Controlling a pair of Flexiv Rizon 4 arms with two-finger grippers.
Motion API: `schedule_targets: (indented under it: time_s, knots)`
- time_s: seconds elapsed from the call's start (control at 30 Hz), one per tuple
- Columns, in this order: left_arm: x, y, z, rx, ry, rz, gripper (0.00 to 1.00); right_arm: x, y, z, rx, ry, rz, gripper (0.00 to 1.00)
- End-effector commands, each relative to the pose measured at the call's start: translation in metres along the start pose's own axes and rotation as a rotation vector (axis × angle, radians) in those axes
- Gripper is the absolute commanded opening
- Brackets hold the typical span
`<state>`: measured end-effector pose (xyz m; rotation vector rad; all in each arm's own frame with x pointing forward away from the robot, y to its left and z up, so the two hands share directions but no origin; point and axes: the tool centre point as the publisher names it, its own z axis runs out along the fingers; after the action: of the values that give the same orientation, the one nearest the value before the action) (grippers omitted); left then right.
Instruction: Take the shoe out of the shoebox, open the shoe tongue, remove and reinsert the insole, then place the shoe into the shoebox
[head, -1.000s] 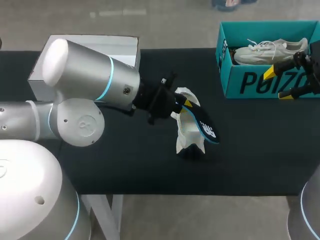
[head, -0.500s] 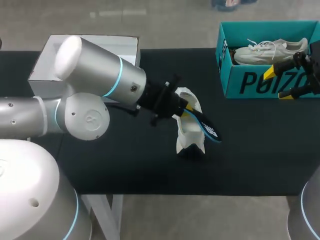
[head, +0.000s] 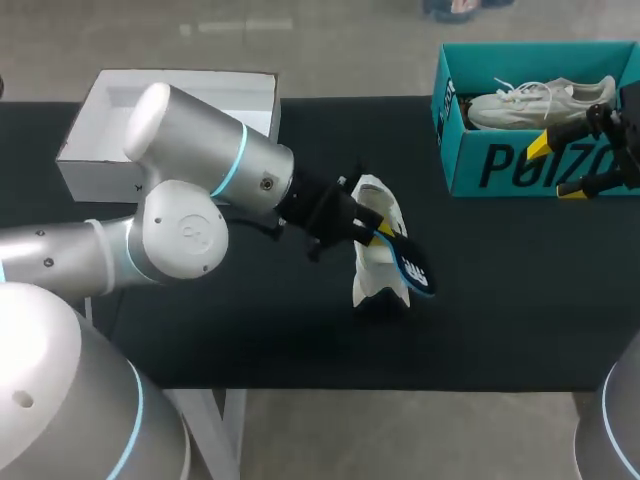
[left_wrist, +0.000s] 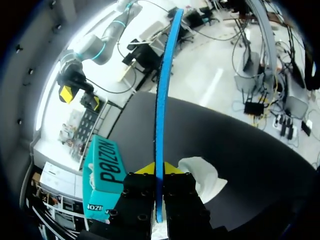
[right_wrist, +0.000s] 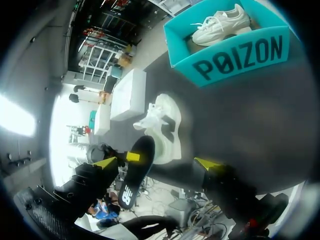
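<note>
Insole (head: 412, 268): thin sheet, blue edge, dark face with a printed mark. Judged light, floppy and easy to crease; in the left wrist view it bows along its length. Best held at one end with the flat faces between the pads, as it is now. A grip nearer the middle would likely fold it when it is fed back in.

Left gripper (head: 376, 229): pinching one end of the insole, a yellow tip pressed on each face. In the left wrist view the insole runs edge-on straight out ahead from between the fingers. Its free end points right and toward the near side.

Shoe (head: 377, 250): white, mid-table on the black table (head: 250, 330), just under the left gripper. The insole lies along its right side; touching or just clear, cannot tell. Soft upper, light, and probably tips if pushed without support.

Shoebox (head: 470, 150): teal, far right, holding a second shoe (head: 540, 100). Well apart from the held insole.

Right gripper (head: 555, 168): fingers spread wide, nothing between them, at the right edge just near of the shoebox's front wall.

White box (head: 170, 110): far left
</note>
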<state>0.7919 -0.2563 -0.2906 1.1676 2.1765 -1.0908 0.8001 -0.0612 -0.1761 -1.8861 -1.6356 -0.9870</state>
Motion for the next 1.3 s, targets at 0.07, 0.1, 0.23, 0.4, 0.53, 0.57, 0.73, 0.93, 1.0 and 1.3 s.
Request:
schedule_targets:
  time_s: [0.07,0.1,0.23,0.4,0.53,0.57,0.73,0.93,1.0,1.3]
  knots:
    - [0.007,0.003,-0.005,0.147,0.031,0.016,0.00,0.000,0.000,0.000,0.001,-0.003,0.001,1.00]
    - [0.007,0.003,-0.006,0.131,0.039,0.020,0.00,0.000,0.000,0.000,0.001,-0.003,0.001,1.00]
    - [0.006,0.001,-0.007,0.118,0.031,0.014,0.00,0.000,0.000,0.000,0.001,-0.003,0.001,1.00]
    - [0.006,0.001,-0.007,0.118,0.031,0.014,0.00,0.000,0.000,0.000,0.001,-0.003,0.001,1.00]
    - [0.006,0.001,-0.007,0.118,0.031,0.014,0.00,0.000,0.000,0.000,0.001,-0.003,0.001,1.00]
    - [0.006,0.001,-0.007,0.118,0.031,0.014,0.00,0.000,0.000,0.000,0.001,-0.003,0.001,1.00]
    - [0.009,0.005,0.002,0.149,0.052,0.013,0.00,0.000,0.000,0.000,0.001,-0.003,0.001,1.00]
    - [0.015,0.006,0.008,0.149,0.063,0.057,0.00,0.000,0.000,0.000,0.001,-0.003,0.001,1.00]
    - [0.018,0.006,0.009,0.152,0.073,0.066,0.00,0.000,0.000,0.000,0.001,-0.003,0.001,1.00]
    - [0.024,0.021,0.016,0.088,0.084,0.064,0.00,0.000,0.000,0.000,0.001,-0.003,0.001,1.00]
